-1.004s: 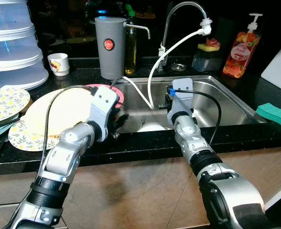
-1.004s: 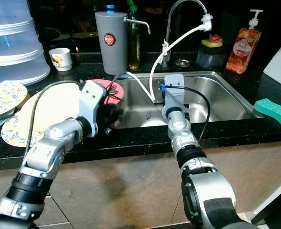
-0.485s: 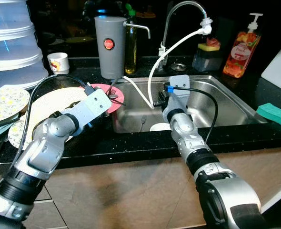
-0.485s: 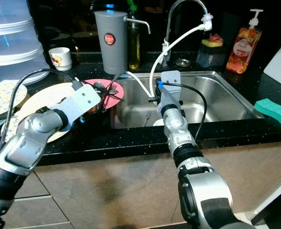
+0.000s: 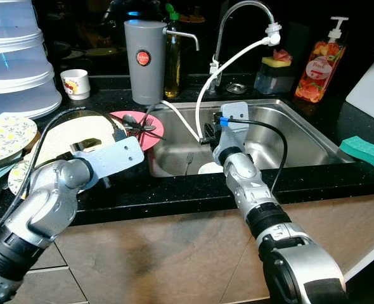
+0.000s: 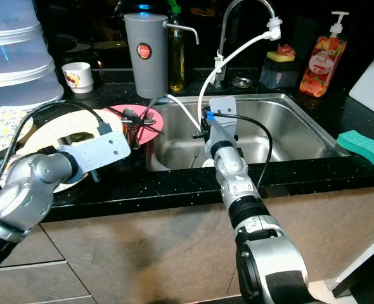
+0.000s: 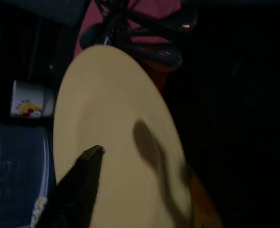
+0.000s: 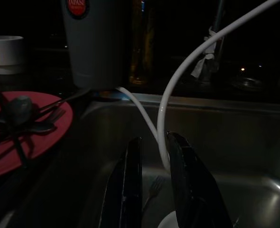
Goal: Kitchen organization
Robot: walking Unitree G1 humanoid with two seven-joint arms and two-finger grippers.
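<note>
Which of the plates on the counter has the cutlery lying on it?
The pink plate beside the sink's left rim: dark spoons and forks lie across it. The plain yellow plate and the lemon-patterned ones carry none.

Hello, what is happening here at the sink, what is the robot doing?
The robot stands at a kitchen sink. Its right gripper hangs over the basin, fingers nearly closed and empty, beside a white hose. Its left gripper hovers over a yellow plate on the counter, next to a red plate holding cutlery.
</note>
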